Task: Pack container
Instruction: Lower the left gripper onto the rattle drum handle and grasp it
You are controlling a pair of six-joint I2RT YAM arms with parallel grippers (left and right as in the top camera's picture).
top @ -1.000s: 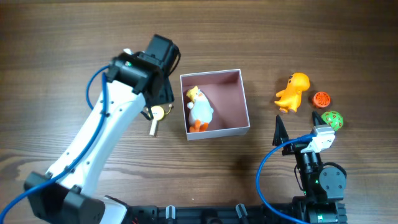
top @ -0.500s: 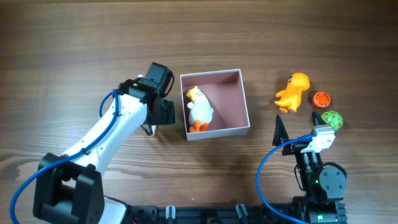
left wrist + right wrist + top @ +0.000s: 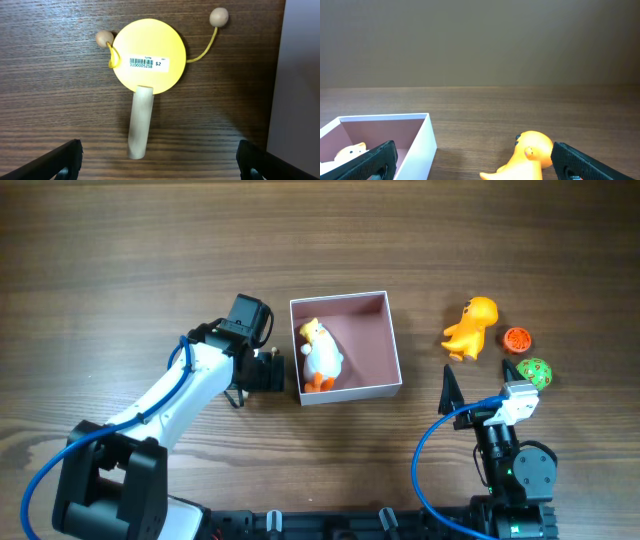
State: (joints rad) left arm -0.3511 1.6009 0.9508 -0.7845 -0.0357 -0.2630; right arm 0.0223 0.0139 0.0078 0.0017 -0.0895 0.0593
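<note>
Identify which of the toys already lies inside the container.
The white duck with orange feet, in the left half of the container. The orange dinosaur, orange ball, green ball and yellow rattle drum all lie outside it.

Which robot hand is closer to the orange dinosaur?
Right. The right hand is close by the orange dinosaur, not touching it. The left hand is far off, on the other side of the container.

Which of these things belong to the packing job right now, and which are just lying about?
In the job: container, goose toy inside it, yellow rattle drum under the left gripper.
Lying about, likely next: orange dinosaur, orange ball, green ball.
</note>
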